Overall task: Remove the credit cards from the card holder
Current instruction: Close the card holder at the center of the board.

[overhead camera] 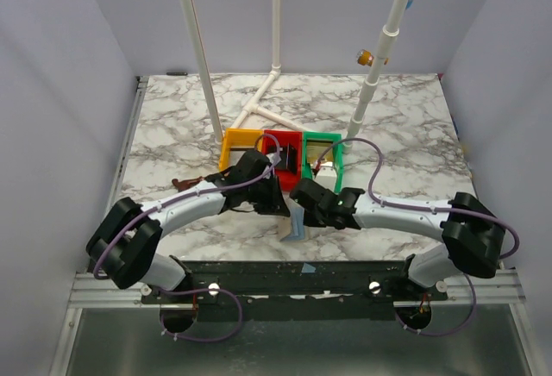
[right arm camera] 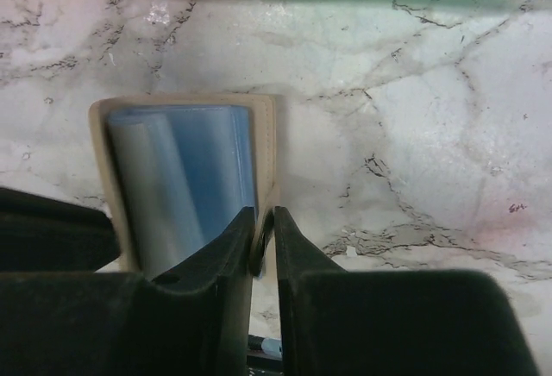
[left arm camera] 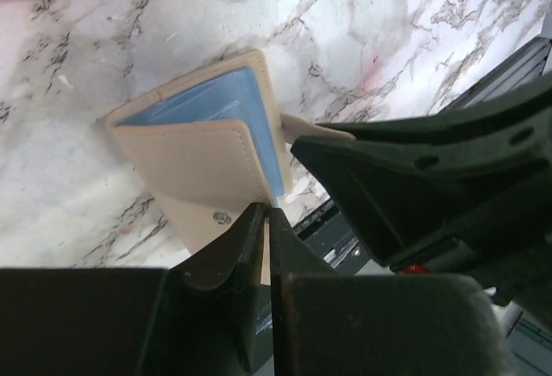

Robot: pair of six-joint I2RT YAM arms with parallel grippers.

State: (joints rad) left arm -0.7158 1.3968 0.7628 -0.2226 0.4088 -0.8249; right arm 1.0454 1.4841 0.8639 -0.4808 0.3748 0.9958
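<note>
Top external view: two robot arms reach inward and meet over the near middle of a marble table (overhead camera: 172, 126); between their tips sits the card holder (overhead camera: 294, 221), a small tan wallet with a pale blue inside, lifted just off the surface in front of a yellow tray (overhead camera: 238, 137), a red tray (overhead camera: 278, 137) and a green tray (overhead camera: 321, 137).

Left wrist view: the left gripper (left arm camera: 266, 212) is nearly closed, its fingers pinching the lower edge of the tan cover beside a small snap; the holder stands fanned open.

Right wrist view: the right gripper (right arm camera: 261, 216) is likewise pinched onto the opposite tan cover edge, so both arms hold the wallet apart; the blue plastic sleeves (right arm camera: 181, 169) bow outward between them.

No credit cards can be made out inside the sleeves; whether any remain cannot be told.

Handling, as a judgement: the holder looks light, soft and floppy, so it will bend and sag unless held by its stitched cover edges, as now; the sleeves look thin, slick and easily creased, poor places to clamp; a card would be stiff, thin and slippery, best nipped at an exposed short edge and drawn straight along the sleeve opening while the other arm keeps the cover steady.
</note>
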